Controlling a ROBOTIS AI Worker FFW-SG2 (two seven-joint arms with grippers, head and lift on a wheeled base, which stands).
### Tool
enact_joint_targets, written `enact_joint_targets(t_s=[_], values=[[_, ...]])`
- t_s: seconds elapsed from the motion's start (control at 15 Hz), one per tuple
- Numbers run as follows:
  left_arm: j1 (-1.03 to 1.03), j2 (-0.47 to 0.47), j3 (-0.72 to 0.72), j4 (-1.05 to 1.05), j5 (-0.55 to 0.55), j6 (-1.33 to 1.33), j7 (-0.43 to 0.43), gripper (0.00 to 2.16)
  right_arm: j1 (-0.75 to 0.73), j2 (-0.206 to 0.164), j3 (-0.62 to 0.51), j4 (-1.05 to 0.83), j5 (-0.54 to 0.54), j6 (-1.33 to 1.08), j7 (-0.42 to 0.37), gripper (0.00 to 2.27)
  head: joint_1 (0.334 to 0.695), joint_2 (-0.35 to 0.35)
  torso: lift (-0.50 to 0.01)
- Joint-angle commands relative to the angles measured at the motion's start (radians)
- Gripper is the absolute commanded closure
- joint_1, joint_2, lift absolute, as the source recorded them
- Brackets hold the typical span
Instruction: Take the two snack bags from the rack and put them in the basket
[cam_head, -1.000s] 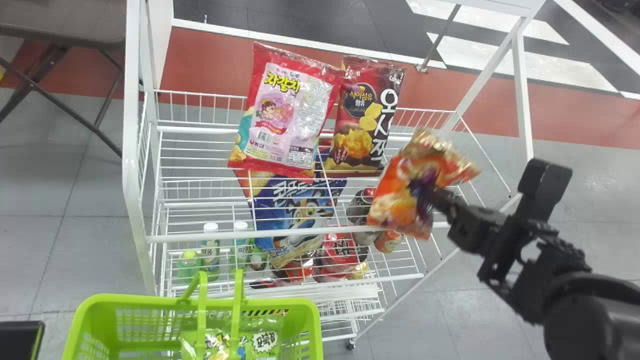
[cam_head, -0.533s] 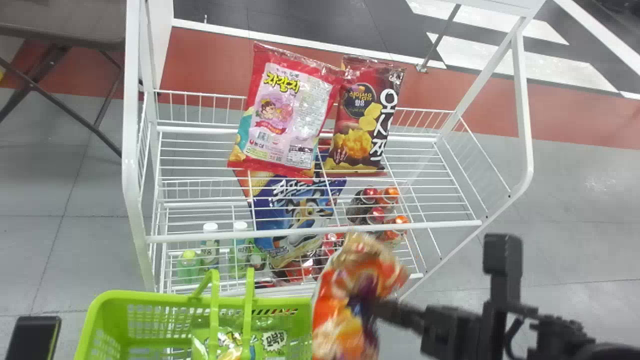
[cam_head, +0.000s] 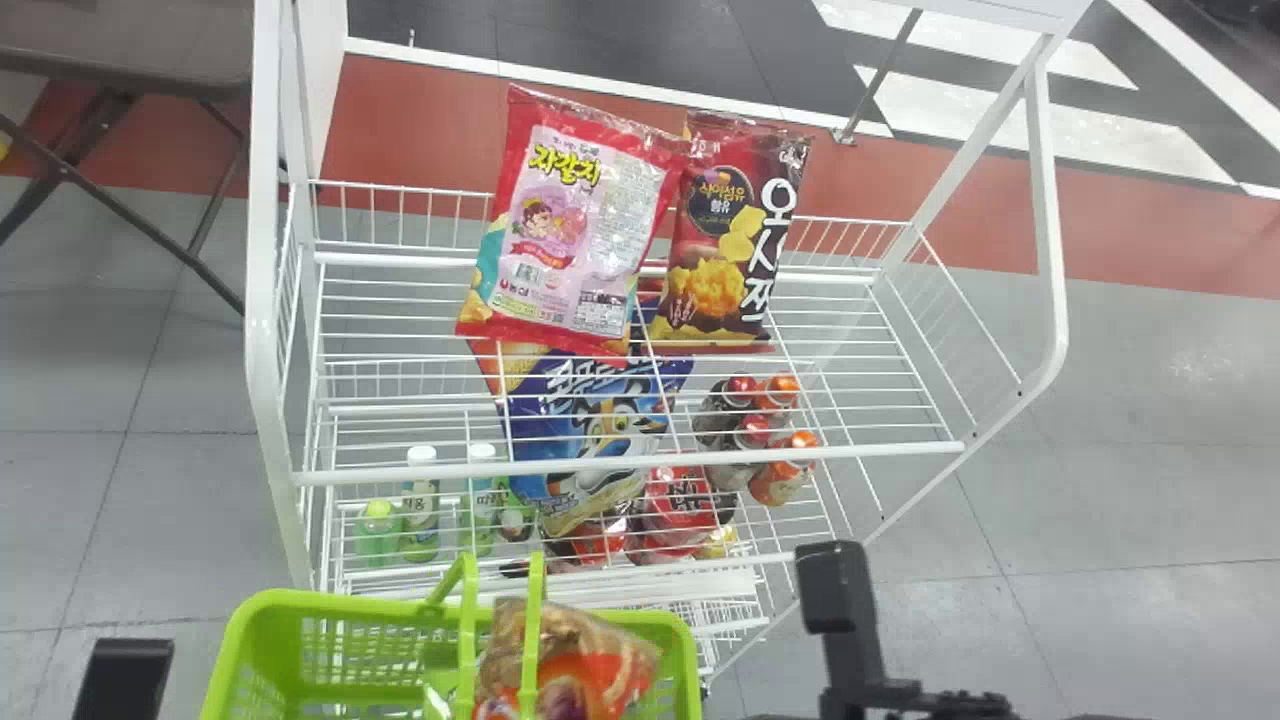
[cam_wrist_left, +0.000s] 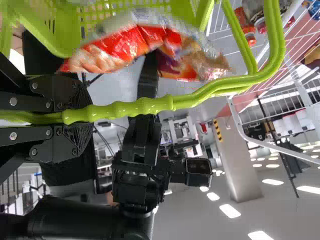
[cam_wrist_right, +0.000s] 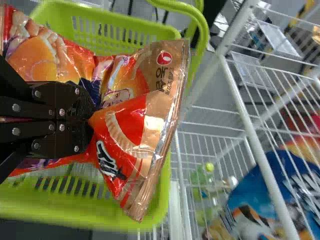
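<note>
Head view: the orange bag (cam_head: 600, 670) is near 6 o'clock, its long axis aiming its crimped end towards 1, over the basket (cam_head: 260, 640); a green bag (cam_head: 438, 697) lies inside. Right pincer (cam_head: 850, 640) at 5, left pincer (cam_head: 122, 680) at 8. The rack (cam_head: 620, 465) carries two red bags (cam_head: 720, 230) at 12.

Left wrist view: left pincer (cam_wrist_left: 85, 114) closed round the handle (cam_wrist_left: 165, 104).

Right wrist view: right pincer (cam_wrist_right: 89, 120) closed, pinching the orange bag's middle.

White wire rack (cam_head: 1046, 200), upper tier (cam_head: 880, 451) loaded with red-and-pink bag (cam_head: 578, 225) beside dark red bag (cam_head: 722, 235), lower tiers (cam_head: 790, 554) carried blue bag (cam_head: 600, 410), cans (cam_head: 775, 480), capped bottles (cam_head: 420, 510).
</note>
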Motion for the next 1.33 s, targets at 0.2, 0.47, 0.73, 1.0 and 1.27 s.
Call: enact_joint_targets(t_s=[0.2, 0.47, 0.73, 1.0, 1.27], values=[[0.006, 0.001, 0.009, -0.006, -0.001, 0.001, -0.011, 1.36, -0.059, -0.013, 0.134, 0.101, 0.173, 0.020, -0.065, 2.25, 0.695, -0.350, -0.008], [0.005, 0.001, -0.001, -0.011, -0.001, 0.001, -0.011, 1.36, -0.130, -0.016, 0.144, 0.220, 0.202, 0.020, -0.077, 1.56, 0.695, -0.350, -0.008], [0.012, 0.004, 0.000, -0.018, -0.001, 0.001, -0.011, 1.36, -0.128, -0.016, 0.074, 0.177, 0.170, 0.020, -0.074, 0.00, 0.695, -0.350, -0.008], [0.014, 0.004, -0.003, -0.022, -0.001, 0.001, -0.005, 1.36, -0.116, -0.016, -0.073, 0.085, 0.033, 0.020, -0.045, 0.05, 0.695, -0.350, -0.008], [0.015, 0.005, -0.014, -0.023, -0.001, 0.001, -0.001, 1.36, -0.113, -0.015, -0.159, 0.059, -0.019, 0.020, 0.029, 0.05, 0.695, -0.350, -0.008]])
